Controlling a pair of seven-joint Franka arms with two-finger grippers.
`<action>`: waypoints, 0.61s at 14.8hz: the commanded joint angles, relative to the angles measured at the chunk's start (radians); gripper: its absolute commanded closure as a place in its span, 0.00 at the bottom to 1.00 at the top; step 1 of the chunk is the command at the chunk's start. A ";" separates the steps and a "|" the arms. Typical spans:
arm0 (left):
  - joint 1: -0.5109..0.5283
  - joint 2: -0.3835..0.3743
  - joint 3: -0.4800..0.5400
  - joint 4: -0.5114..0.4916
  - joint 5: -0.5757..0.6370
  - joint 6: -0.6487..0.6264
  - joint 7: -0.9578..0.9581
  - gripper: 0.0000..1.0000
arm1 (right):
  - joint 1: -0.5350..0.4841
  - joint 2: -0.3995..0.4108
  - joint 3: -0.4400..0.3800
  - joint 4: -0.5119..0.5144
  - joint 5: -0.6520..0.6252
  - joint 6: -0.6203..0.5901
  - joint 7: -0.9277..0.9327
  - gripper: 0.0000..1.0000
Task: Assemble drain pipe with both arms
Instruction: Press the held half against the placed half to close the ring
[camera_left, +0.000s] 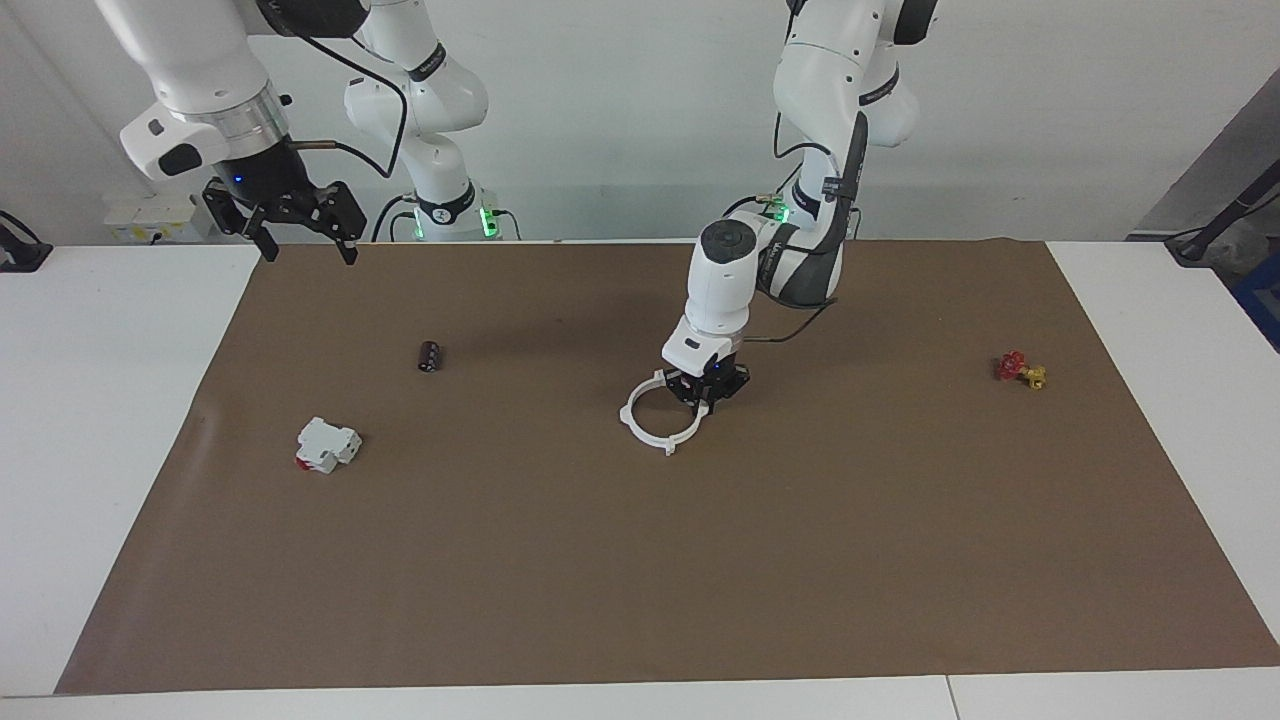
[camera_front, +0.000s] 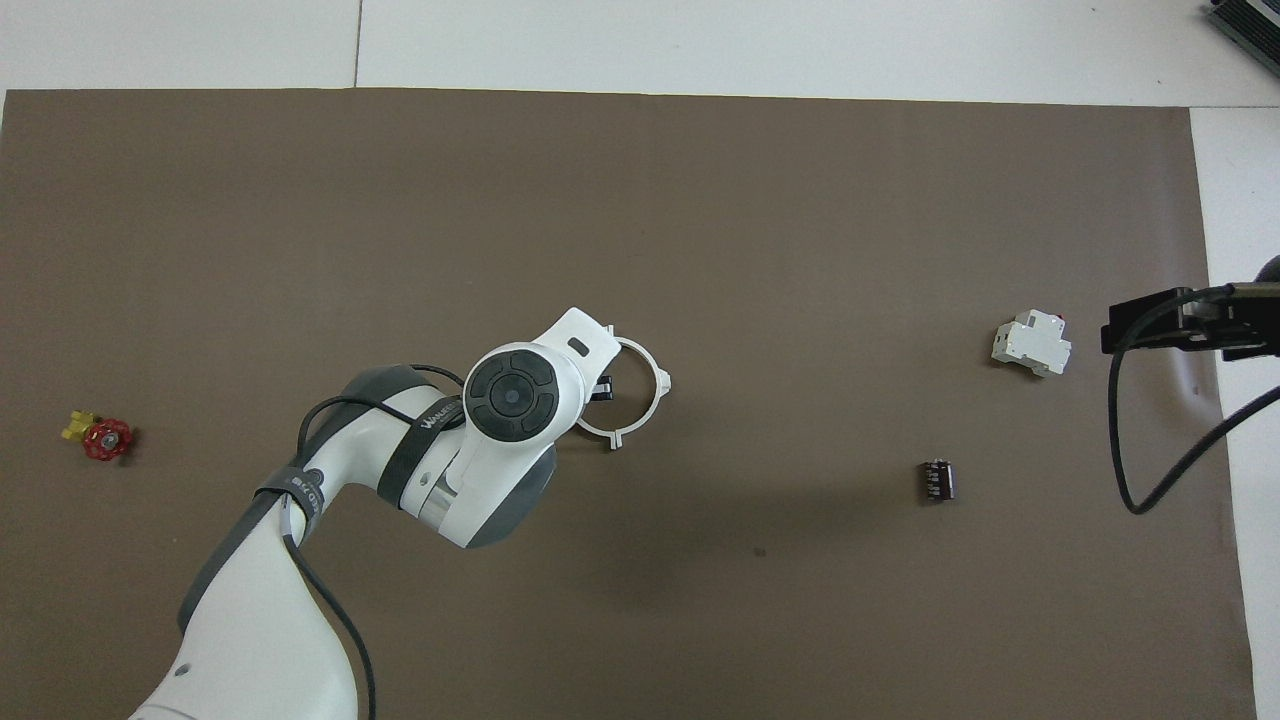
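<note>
The drain pipe (camera_left: 648, 432) lies on the brown mat (camera_left: 640, 580) near the middle as one thin white ring with small tabs; it also shows in the overhead view (camera_front: 652, 408). My left gripper (camera_left: 708, 390) is down at the ring's rim on the side toward the left arm's end, and its wrist hides that part of the ring in the overhead view (camera_front: 600, 388). My right gripper (camera_left: 305, 250) is open and empty, and waits raised over the mat's edge at the right arm's end.
A blocky white-and-red part (camera_left: 327, 444) and a small black cylinder (camera_left: 430, 356) lie toward the right arm's end. A small red-and-yellow piece (camera_left: 1020, 369) lies toward the left arm's end. White table surrounds the mat.
</note>
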 joint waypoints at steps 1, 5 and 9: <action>-0.020 0.008 0.013 0.012 0.015 -0.009 -0.026 1.00 | -0.006 -0.019 0.005 -0.019 0.002 0.011 -0.020 0.00; -0.013 0.010 0.014 0.014 0.015 0.005 -0.022 1.00 | -0.006 -0.019 0.005 -0.019 0.002 0.011 -0.020 0.00; -0.009 0.012 0.014 0.018 0.017 0.009 -0.015 1.00 | -0.006 -0.019 0.005 -0.021 0.002 0.011 -0.020 0.00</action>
